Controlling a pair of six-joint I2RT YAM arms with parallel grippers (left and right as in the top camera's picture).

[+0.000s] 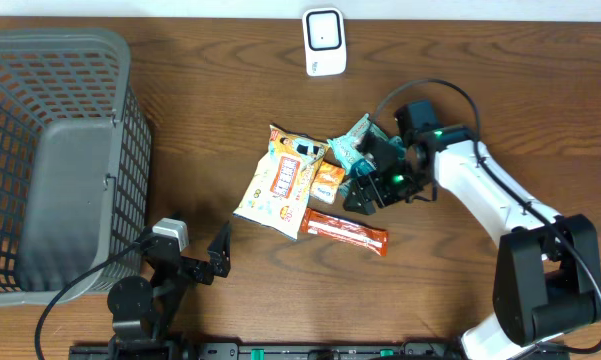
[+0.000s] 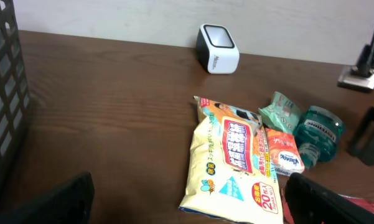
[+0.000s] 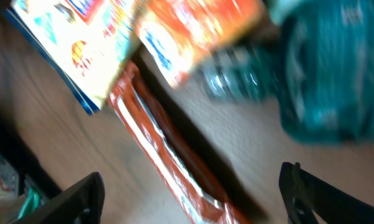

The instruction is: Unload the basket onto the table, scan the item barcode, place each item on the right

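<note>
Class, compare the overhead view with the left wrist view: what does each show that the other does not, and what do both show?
Overhead only: the white right arm and the basket seen from above. Left wrist only: the teal bottle with its label. Both: the white back wall, the scanner, the wipes pack and the orange tissue pack.

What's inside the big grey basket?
From overhead, the basket shows only its bare grey floor and mesh walls; no item lies in it. Its left edge is cut off by the picture, so that strip cannot be checked.
</note>
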